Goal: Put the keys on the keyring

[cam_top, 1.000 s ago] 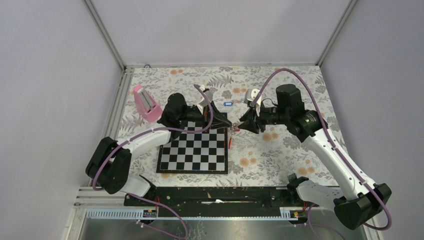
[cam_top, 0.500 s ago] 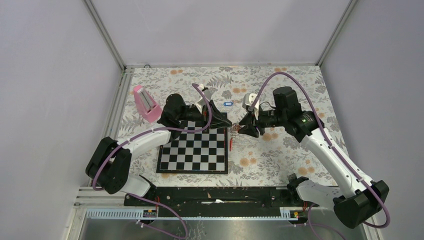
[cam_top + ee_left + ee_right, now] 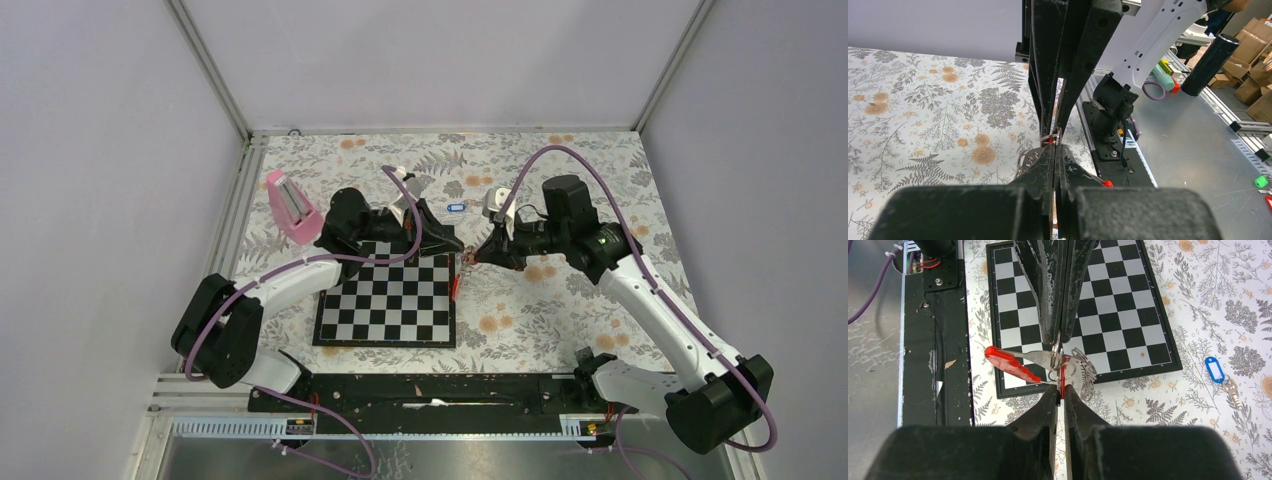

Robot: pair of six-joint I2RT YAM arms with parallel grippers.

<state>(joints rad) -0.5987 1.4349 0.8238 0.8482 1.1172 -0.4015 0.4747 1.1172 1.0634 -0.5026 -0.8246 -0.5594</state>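
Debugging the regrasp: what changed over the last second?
Right gripper slid left toward the left gripper and closed, apparently on the red key. Left gripper stayed shut on the keyring by the chessboard corner; blue key and pink block unmoved.

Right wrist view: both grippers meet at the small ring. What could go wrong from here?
The right gripper pinches the red-tagged key only at its tips, so it may slip and drop onto the table. The left gripper, holding the keyring, is almost touching it; the two could collide.
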